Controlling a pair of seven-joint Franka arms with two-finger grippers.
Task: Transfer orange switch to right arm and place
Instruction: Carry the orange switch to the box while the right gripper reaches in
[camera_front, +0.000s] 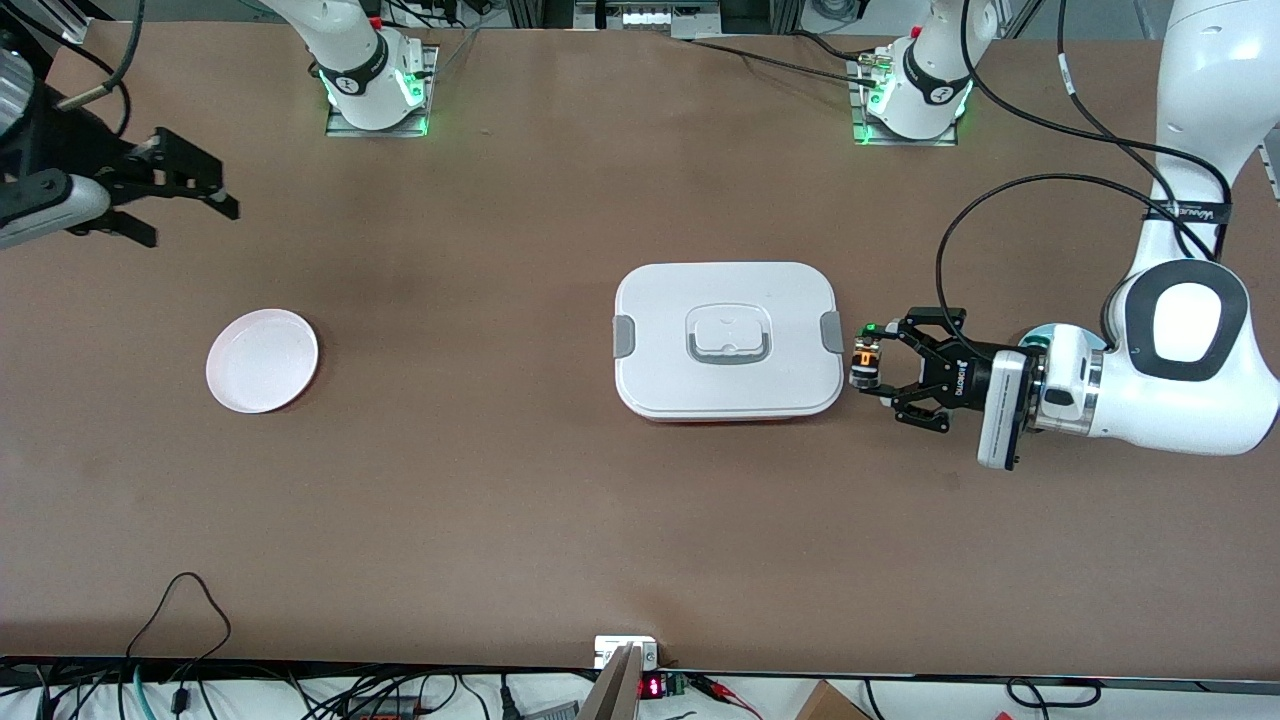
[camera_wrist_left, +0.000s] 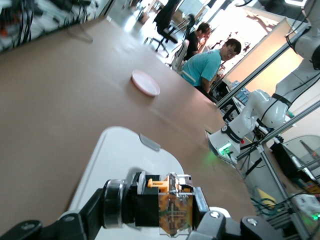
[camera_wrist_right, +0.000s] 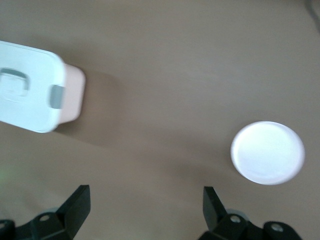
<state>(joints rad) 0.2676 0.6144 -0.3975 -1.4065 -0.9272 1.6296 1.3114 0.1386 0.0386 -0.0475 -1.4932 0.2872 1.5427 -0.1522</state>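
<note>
Left hand (camera_front: 872, 372): clamped tight on the orange switch (camera_front: 865, 366), hanging in the air just off the end of the white lidded box (camera_front: 727, 340) that faces the left arm's end of the worktop (camera_front: 560, 520).
Orange switch: pinched between the 2 fingertips; in the left wrist view (camera_wrist_left: 167, 205) its amber body and dark barrel sit crosswise in the grip, long axis running from finger to finger, as far as I can tell.
White lidded box: mid-worktop, lid on, grey clips at both ends, directly between the 2 hands.
Pink plate (camera_front: 262, 360): bare, toward the right arm's end, well apart from the box; I take it for the drop spot.
Right hand (camera_front: 185, 185): spread wide and holding nothing, up over the worktop edge at its own end, farther from the camera than the plate; its wrist view shows both prongs (camera_wrist_right: 75, 207) parted, with plate (camera_wrist_right: 267, 152) and box (camera_wrist_right: 32, 92) below.
Key relation: the switch lies well apart from the right hand, across the whole box; I judge the left arm must carry it over or past the box to meet that hand, which needs a free face of the switch to take.
</note>
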